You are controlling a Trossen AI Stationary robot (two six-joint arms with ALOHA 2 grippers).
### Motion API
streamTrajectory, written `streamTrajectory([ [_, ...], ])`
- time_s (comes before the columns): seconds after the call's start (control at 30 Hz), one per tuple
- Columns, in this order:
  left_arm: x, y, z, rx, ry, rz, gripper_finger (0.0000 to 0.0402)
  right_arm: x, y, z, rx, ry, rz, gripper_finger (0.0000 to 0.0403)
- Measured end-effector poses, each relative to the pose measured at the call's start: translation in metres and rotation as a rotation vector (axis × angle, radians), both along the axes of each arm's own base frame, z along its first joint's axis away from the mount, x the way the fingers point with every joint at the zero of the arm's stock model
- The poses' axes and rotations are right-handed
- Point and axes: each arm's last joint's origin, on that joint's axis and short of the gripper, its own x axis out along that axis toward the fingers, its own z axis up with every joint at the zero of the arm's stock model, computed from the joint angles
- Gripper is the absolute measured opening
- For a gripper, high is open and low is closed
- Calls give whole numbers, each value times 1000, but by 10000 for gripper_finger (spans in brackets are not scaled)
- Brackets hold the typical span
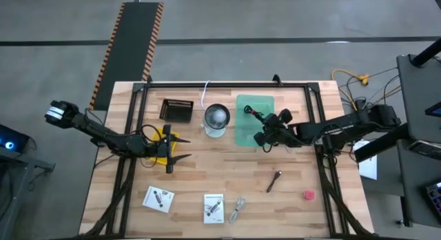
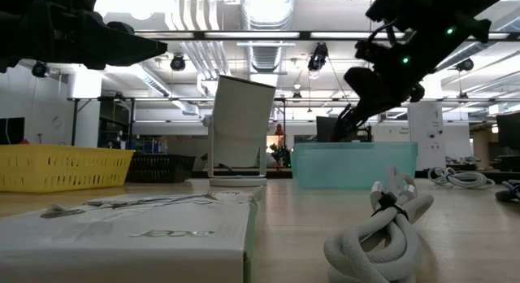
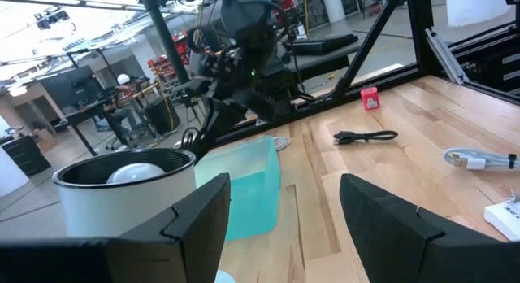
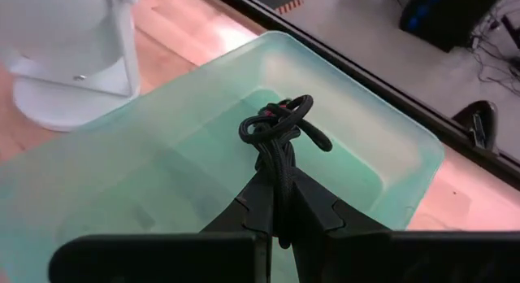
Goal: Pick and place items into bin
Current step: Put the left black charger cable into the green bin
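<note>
Pinched right gripper [image 4: 276, 214] dangles knotted black-and-red cable [image 4: 280, 132] over translucent green bin [image 4: 390, 165]; left gripper [image 3: 280, 218] gapes.

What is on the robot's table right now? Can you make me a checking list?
Surface: wooden table, bare in the middle.
Job's things: black-and-red cable held over the green bin; black cable bundle, pink lump, grey-white cable bundle, two white boxes lie on the table.
Clutter: white fan, black basket, yellow basket.
Grippers: right gripper shut on the cable; left gripper open, waiting at the table's left.
Cables: grey bundle.
Surroundings: workshop, nobody seen.
</note>
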Motion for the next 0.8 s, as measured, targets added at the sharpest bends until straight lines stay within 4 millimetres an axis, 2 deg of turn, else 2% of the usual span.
streamTrajectory([
  [0.43,0,0,0,0,1,0,216,17,-5,-19,-8,5,-19,13],
  [0.8,0,0,0,0,2,0,216,27,-3,-17,38,-104,2,13],
])
